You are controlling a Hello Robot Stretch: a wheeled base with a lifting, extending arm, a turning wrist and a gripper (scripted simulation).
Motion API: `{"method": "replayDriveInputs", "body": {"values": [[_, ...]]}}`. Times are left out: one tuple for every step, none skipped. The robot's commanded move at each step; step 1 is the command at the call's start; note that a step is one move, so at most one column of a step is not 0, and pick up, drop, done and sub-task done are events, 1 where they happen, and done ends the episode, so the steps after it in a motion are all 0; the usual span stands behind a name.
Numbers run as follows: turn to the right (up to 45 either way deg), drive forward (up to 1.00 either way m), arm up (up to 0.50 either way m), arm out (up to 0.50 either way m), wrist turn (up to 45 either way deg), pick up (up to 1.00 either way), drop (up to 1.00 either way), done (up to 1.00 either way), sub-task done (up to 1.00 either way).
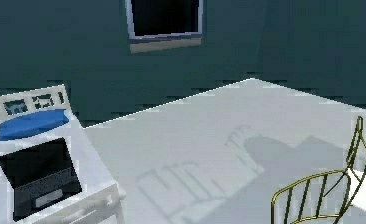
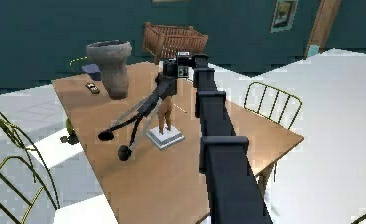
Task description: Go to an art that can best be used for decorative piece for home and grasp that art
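The small statue (image 2: 168, 112) stands on the wooden table (image 2: 141, 182) just behind my gripper (image 2: 115, 143), and since I cannot tell if my fingers grasp anything, I judge I should centre them around its thin body, above the white base (image 2: 164, 140), before lifting.

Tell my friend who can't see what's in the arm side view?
A dark robot arm reaches over a wooden table, its gripper near a small statue on a white base. A grey vase and wooden crate stand behind.
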Motion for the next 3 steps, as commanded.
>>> {"method": "replayDriveInputs", "body": {"values": [[0.0,0.0,0.0,0.0,45.0,0.0,0.0,0.0,0.0],[0.0,0.0,0.0,0.0,45.0,0.0,0.0,0.0,0.0],[0.0,0.0,0.0,0.0,21.0,0.0,0.0,0.0,0.0]]}}
